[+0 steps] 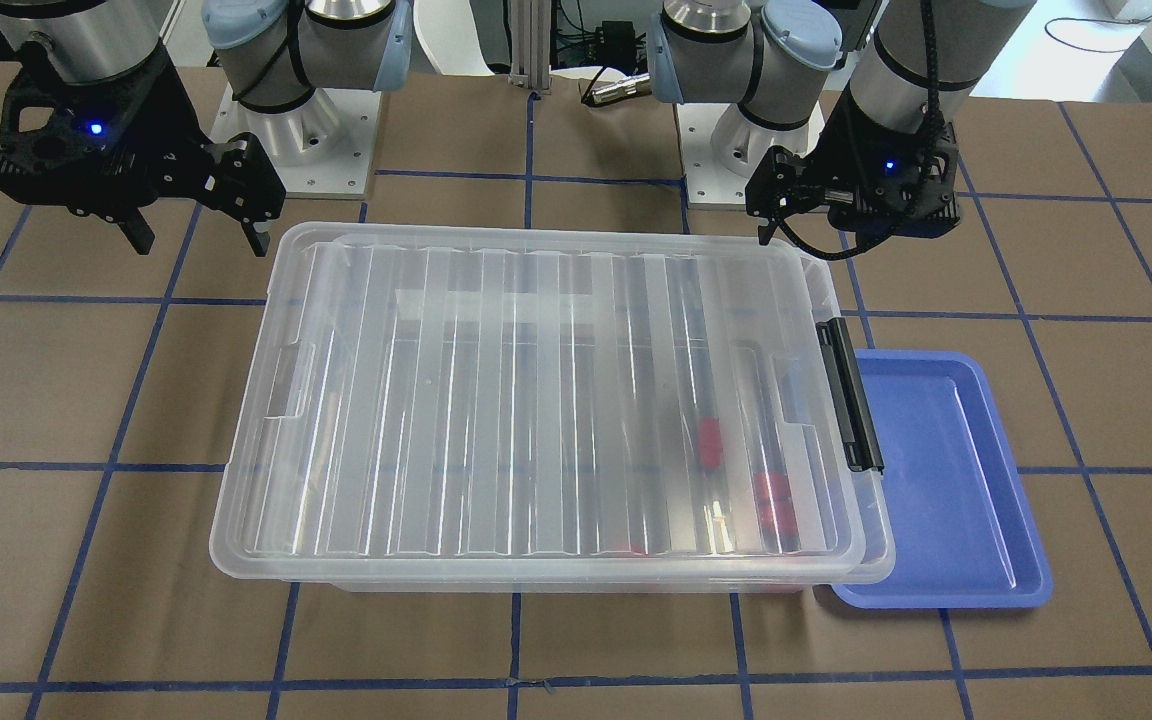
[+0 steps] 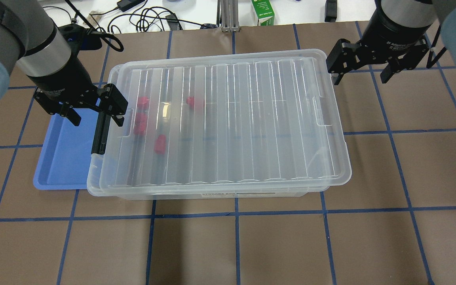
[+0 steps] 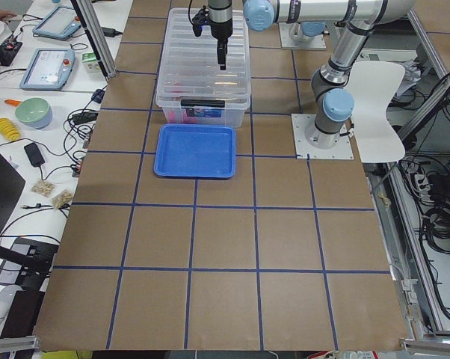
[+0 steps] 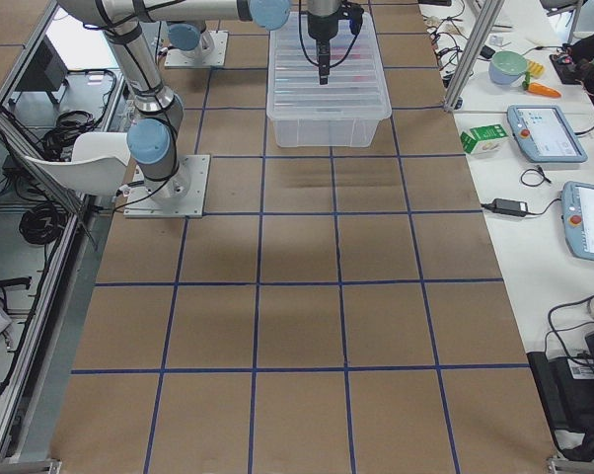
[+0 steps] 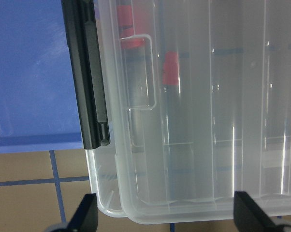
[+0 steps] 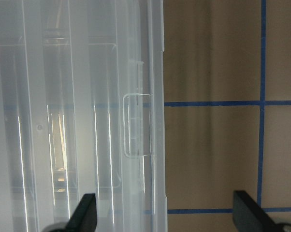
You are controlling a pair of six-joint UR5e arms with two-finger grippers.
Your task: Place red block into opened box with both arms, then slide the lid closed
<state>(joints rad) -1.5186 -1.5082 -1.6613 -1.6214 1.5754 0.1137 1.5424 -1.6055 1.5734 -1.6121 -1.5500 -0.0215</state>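
The lid (image 2: 232, 118) and box (image 2: 152, 195) are recorded as translucent, glossy plastic. The blue tray (image 2: 59, 158) is noted as smooth, shiny plastic. The table (image 2: 291, 245) is covered in matt brown sheeting.

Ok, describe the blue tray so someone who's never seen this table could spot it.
A big clear box sits on the brown table. Beside its short end with the black bar lies the blue tray: shallow, opaque, the only blue container.
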